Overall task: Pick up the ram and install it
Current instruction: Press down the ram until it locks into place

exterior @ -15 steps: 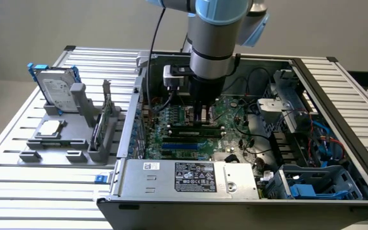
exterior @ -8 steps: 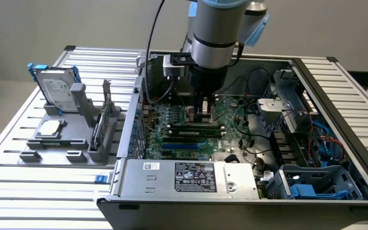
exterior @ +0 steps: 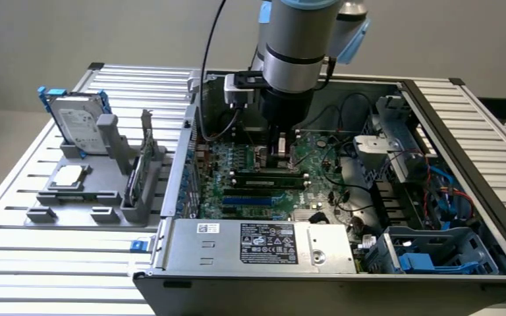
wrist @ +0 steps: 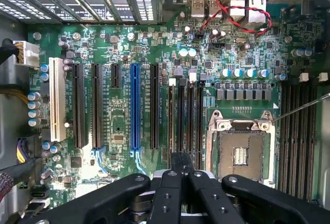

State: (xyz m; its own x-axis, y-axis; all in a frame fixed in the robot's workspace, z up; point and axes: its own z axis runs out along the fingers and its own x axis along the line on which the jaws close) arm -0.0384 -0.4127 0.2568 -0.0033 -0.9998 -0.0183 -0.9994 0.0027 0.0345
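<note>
in the exterior view the arm reaches down into the open computer case (exterior: 464,125), its gripper (exterior: 279,150) low over the motherboard (exterior: 235,164) just above a ram stick (exterior: 269,175) seated in a slot. outside the case, at the exterior view's left, a grey holder (exterior: 86,197) carries a hard drive (exterior: 77,125) with blue brackets and a small square silver chip (exterior: 68,174).

in the wrist view the gripper (wrist: 180,170) has its fingers (wrist: 175,164) pressed together, holding nothing visible, above the black memory slots (wrist: 184,115) beside the empty cpu socket (wrist: 240,149). a blue expansion slot (wrist: 135,105) and a red cable (wrist: 232,12) show here.
</note>
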